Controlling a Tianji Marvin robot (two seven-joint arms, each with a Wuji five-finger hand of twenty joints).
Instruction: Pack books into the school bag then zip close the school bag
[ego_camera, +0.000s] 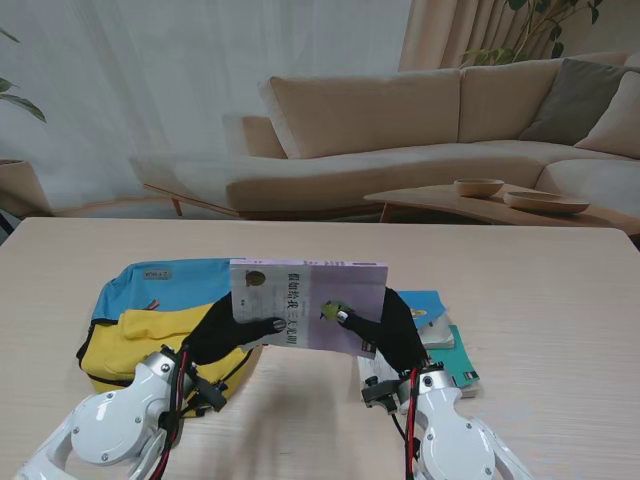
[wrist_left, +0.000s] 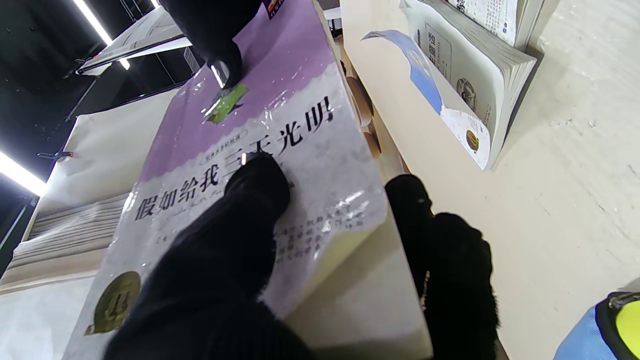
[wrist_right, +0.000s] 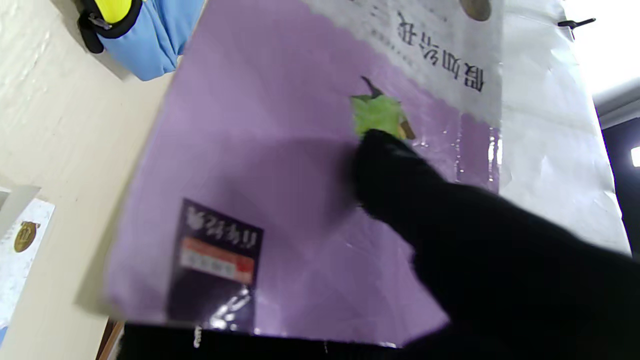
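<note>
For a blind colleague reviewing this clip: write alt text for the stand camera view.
Both black-gloved hands, left hand and right hand, hold a purple and white book up off a pale wooden table. A blue and yellow school bag lies to the left, other books to the right, a beige sofa behind.

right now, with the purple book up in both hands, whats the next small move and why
Probably open the left hand to free it for the school bag, while the right hand keeps the purple book. Both the left hand and right hand hold it off the table, the bag lies to its left, and more books wait on the right.
</note>
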